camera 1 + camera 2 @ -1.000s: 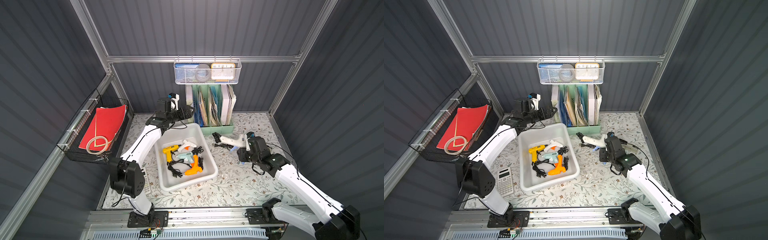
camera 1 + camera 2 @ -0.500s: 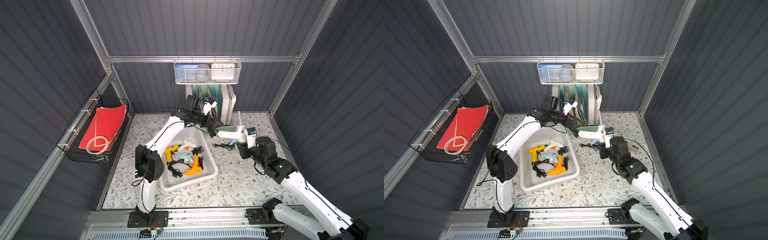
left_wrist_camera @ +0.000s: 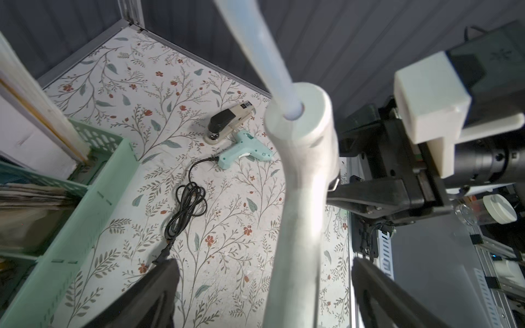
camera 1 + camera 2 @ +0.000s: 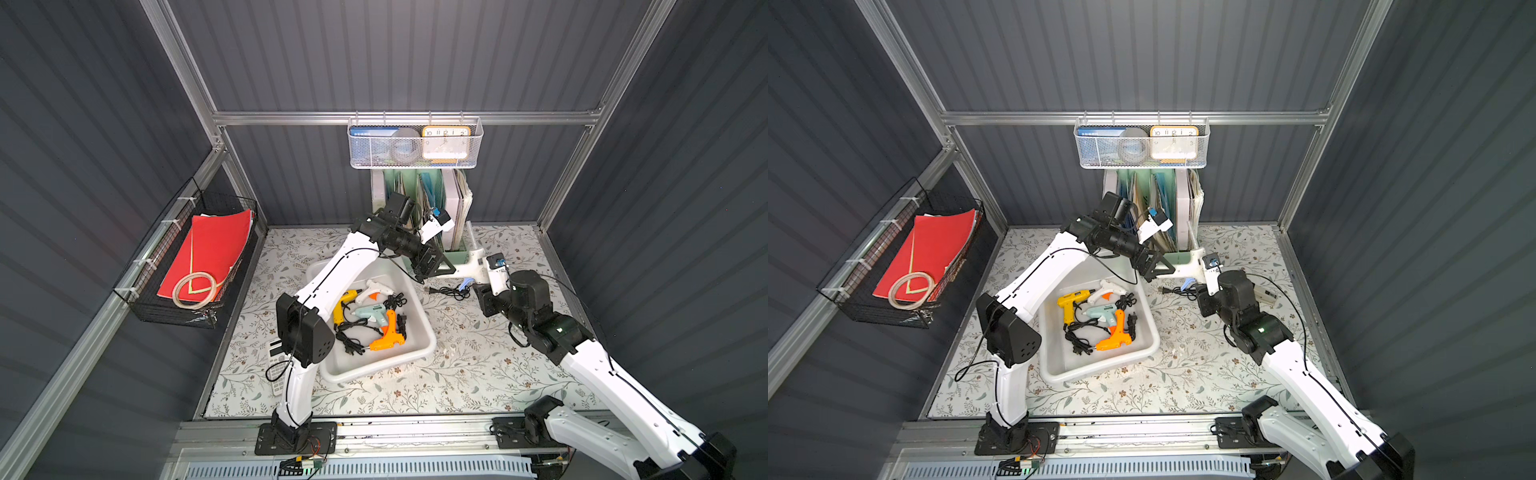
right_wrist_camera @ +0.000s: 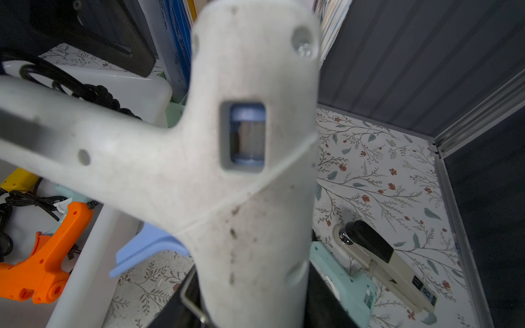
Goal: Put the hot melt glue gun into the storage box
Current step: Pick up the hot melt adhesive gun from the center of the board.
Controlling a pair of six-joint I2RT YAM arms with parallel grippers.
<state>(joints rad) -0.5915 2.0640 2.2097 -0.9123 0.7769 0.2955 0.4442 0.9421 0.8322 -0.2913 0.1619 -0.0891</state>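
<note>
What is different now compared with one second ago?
The left gripper swung from behind the storage box across to the white glue gun, and its open fingers now straddle the handle. The right gripper raised that gun higher, still shut on it. The box and the four guns in it stayed put.

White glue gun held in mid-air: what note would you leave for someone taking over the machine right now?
Right gripper: shut on the white glue gun, held above the table beside the storage box.
Left gripper: open, jaws either side of its handle, not closed.
Done: four glue guns lie in the box.
Left: get this one in; a mint glue gun lies on the table.
</note>
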